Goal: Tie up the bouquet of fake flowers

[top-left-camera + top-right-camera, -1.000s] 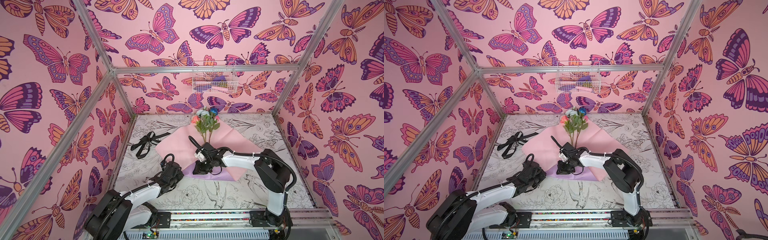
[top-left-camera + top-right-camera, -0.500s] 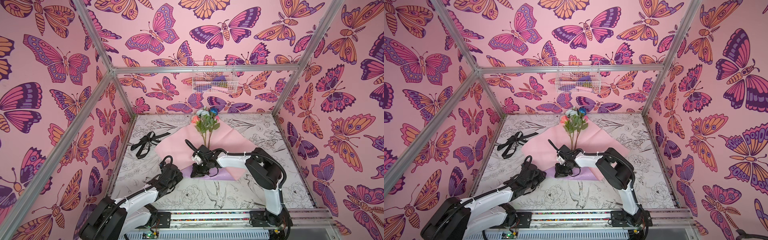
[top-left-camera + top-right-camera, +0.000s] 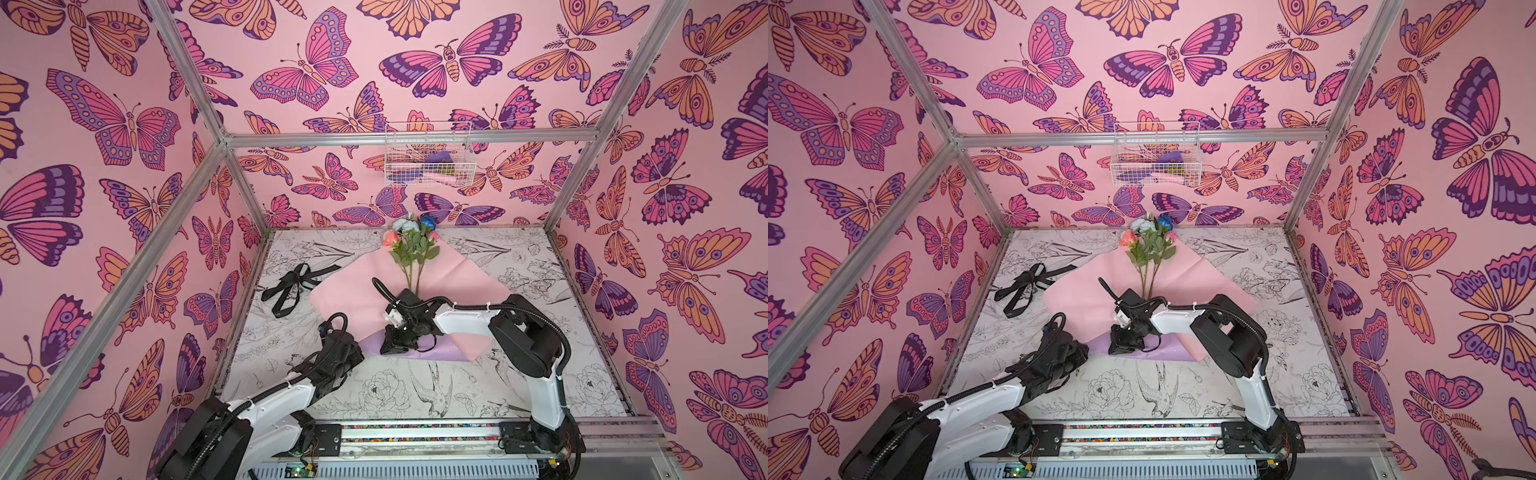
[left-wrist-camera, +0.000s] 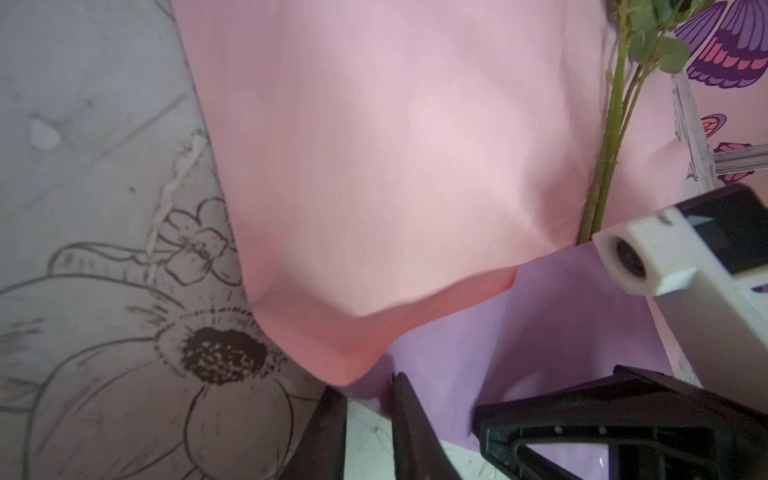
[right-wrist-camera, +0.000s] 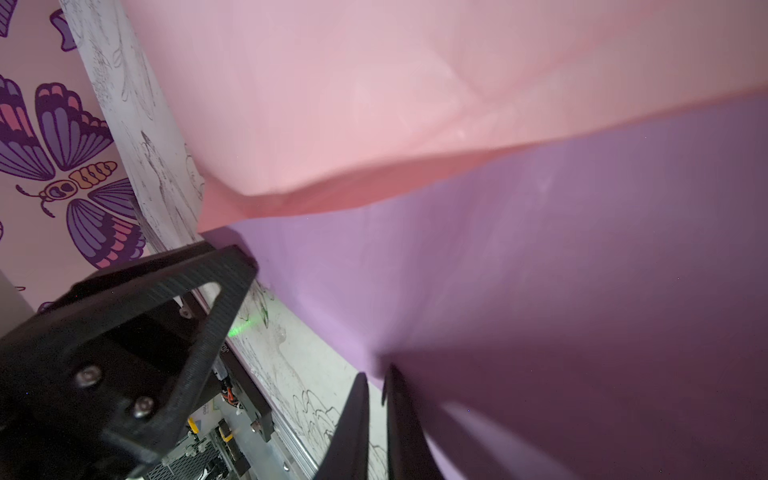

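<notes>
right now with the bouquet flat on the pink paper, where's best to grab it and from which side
I'd grip the bare stems of the bouquet just below the leaves, from above, jaws across them. It lies flat on the pink paper, blooms toward the far wall, so only the top is free. The left side looks better: the right arm crosses the stems' near ends.

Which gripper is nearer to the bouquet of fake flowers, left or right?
Right. The right gripper is over the lilac paper, just in front of the stems of the bouquet of fake flowers; the left gripper is at that paper's left corner, farther away.
</notes>
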### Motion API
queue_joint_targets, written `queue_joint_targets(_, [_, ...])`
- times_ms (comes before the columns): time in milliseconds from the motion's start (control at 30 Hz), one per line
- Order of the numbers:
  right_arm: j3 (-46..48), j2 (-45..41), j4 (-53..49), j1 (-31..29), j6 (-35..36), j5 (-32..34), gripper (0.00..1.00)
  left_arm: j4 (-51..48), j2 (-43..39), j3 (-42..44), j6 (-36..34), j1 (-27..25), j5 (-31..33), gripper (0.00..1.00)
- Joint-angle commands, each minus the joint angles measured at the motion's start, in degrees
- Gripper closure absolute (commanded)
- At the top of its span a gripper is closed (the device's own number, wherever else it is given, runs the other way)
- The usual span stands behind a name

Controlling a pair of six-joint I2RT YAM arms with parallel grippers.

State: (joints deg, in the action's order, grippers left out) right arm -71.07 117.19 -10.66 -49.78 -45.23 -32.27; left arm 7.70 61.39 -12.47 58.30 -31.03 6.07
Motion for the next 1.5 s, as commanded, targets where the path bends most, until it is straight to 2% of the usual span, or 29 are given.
queue_joint_targets(0, [0.99, 1.45, 0.75, 0.6, -1.0, 0.06, 0.86, 3.3, 0.37, 1.05, -2.46, 0.18, 3.41, 0.76])
queue_joint_targets(167, [1.19, 1.03, 0.86, 0.67, -1.09, 0.02, 0.87, 4.5, 2.3, 0.96, -0.51, 0.19, 3.78, 0.77])
queue_joint_targets(400, [1.83, -0.1, 1.35, 1.26, -1.34, 0.1, 0.87, 5.13, 2.42, 1.35, -0.87, 0.19, 3.69, 1.0])
queue_joint_targets(667, [1.26, -0.3, 0.46, 2.31, -0.82, 1.52, 0.86, 4.98, -3.89, 1.96, -3.9, -0.96, 4.49, 1.0])
queue_joint_targets(900, [0.73, -0.05, 0.0, 2.77, -1.04, 2.37, 0.86, 4.95, -3.76, -2.13, -8.92, -4.96, 4.74, 1.0])
queue_joint_targets(1100, [0.58, -0.38, -0.38, 4.06, -0.65, 3.36, 0.86, 4.92, -3.03, -3.25, -9.0, -8.15, 6.18, 1.0])
queue_joint_targets(1300, [-1.02, 0.47, -0.57, 5.02, -0.15, 3.7, 0.86, 3.9, -5.43, -2.19, -8.75, -9.23, 10.67, 1.0])
queue_joint_targets(1333, [-1.4, 0.8, -0.68, 5.0, 0.03, 3.71, 0.86, 3.11, -6.46, -1.83, -8.02, -9.24, 11.97, 0.87])
queue_joint_targets(1400, [-1.62, 1.27, -0.96, 5.04, 0.01, 3.9, 0.86, 2.04, -8.4, -0.84, -7.0, -9.23, 15.24, 0.49])
queue_joint_targets(1467, [-1.1, 1.56, -0.31, 5.04, -0.33, 3.64, 0.86, -1.48, -10.59, -0.94, -7.01, -8.77, 18.6, 0.33])
